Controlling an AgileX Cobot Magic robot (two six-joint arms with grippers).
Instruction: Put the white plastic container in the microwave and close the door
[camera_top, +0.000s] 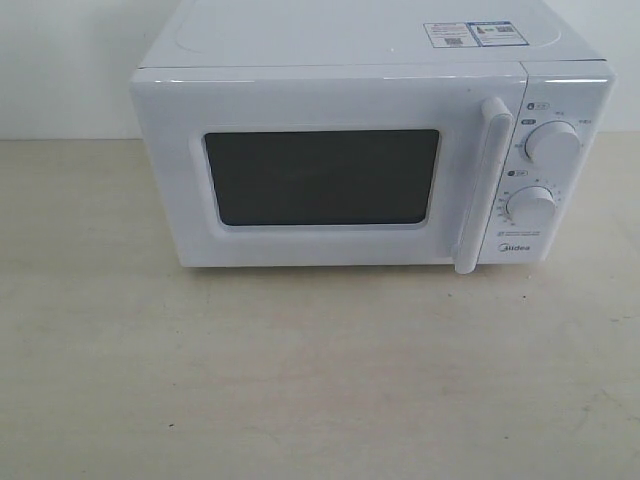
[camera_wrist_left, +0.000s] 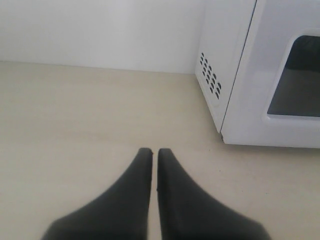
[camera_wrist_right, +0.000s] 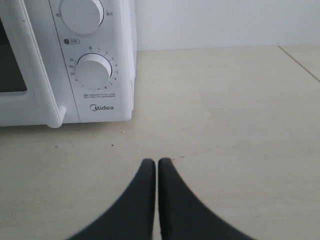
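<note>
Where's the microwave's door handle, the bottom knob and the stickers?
door handle (camera_top: 482, 185): exterior view, middle of the bar.
bottom knob (camera_top: 532, 208): exterior view, centre of its face.
stickers (camera_top: 495, 32): exterior view, the right-hand sticker.

Frontal exterior, wrist views flanking microwave (camera_top: 372, 100)

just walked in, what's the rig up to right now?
Nothing is being handled at this moment. The microwave sits on the table with its door shut. The left pincer and the right pincer are both closed and empty, over bare table on either side of the microwave. The white plastic container shows in no view. The door window is dark, so I cannot tell whether it is inside.
</note>
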